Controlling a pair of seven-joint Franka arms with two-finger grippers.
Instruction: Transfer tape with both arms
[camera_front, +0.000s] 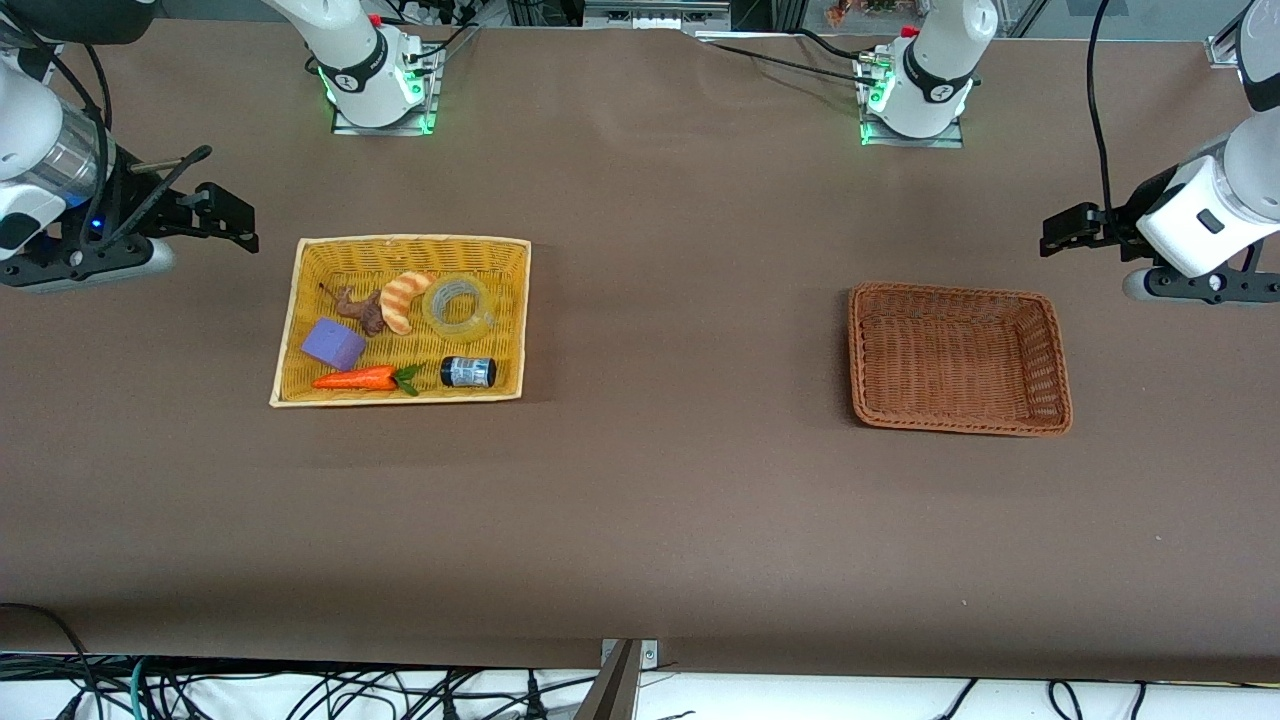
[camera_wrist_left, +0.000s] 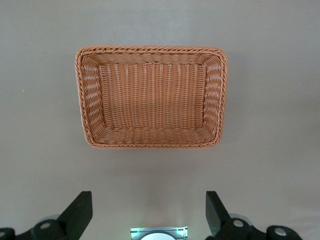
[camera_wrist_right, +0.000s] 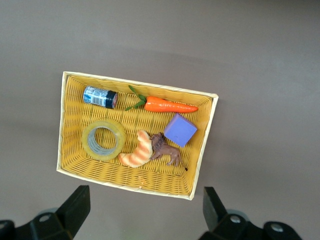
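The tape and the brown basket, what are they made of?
The tape looks like glossy see-through plastic film, yellowish, wound on a pale core that may be card or plastic. The brown basket looks like woven wicker or plastic rattan: its strands show a matte plaited weave.

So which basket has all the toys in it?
The yellow basket, toward the right arm's end of the table. It holds the tape, a carrot, a purple block and more, while the brown basket holds nothing.
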